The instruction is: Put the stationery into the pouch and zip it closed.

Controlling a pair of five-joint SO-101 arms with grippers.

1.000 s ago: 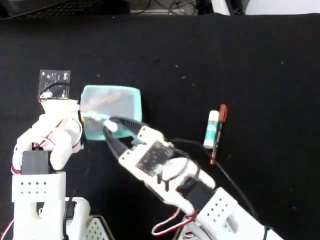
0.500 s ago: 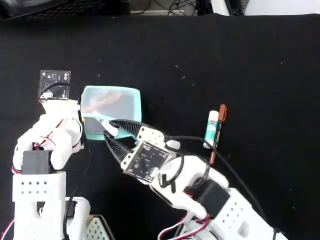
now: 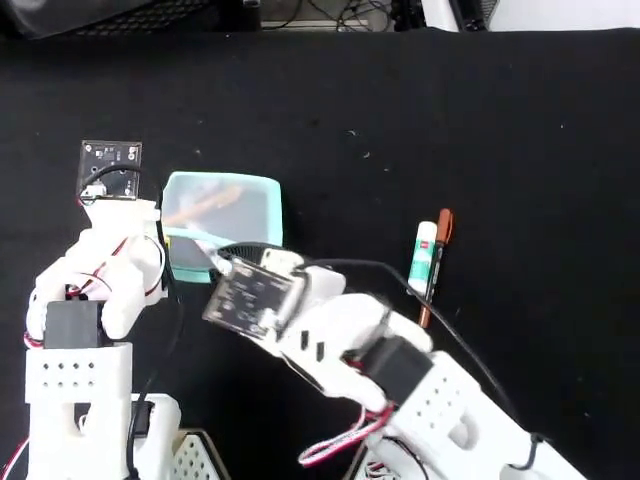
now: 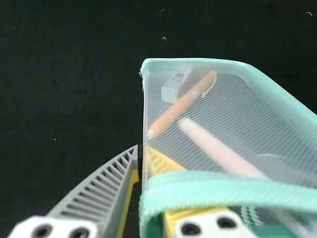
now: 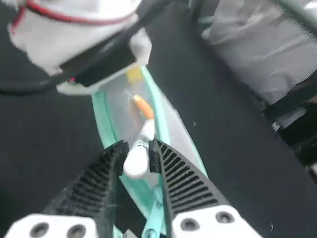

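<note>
Swung down, right gripper (image 5: 134, 154) pinches a white pen (image 5: 136, 163) at the pouch (image 3: 235, 205) mouth; left gripper (image 4: 142, 154) clamps the rim. Insertion likely underway: push deeper, then let go.

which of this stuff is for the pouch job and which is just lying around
Job: pouch, in left gripper; white pen, in right gripper; orange pen, eraser, inside; glue stick, red pen, on table.
Lying about: cables behind the table.

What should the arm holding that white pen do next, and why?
Probably slide the white pen deeper into the pouch before releasing: the right gripper grips its back end, with its front inside the open mouth the left gripper holds.
</note>
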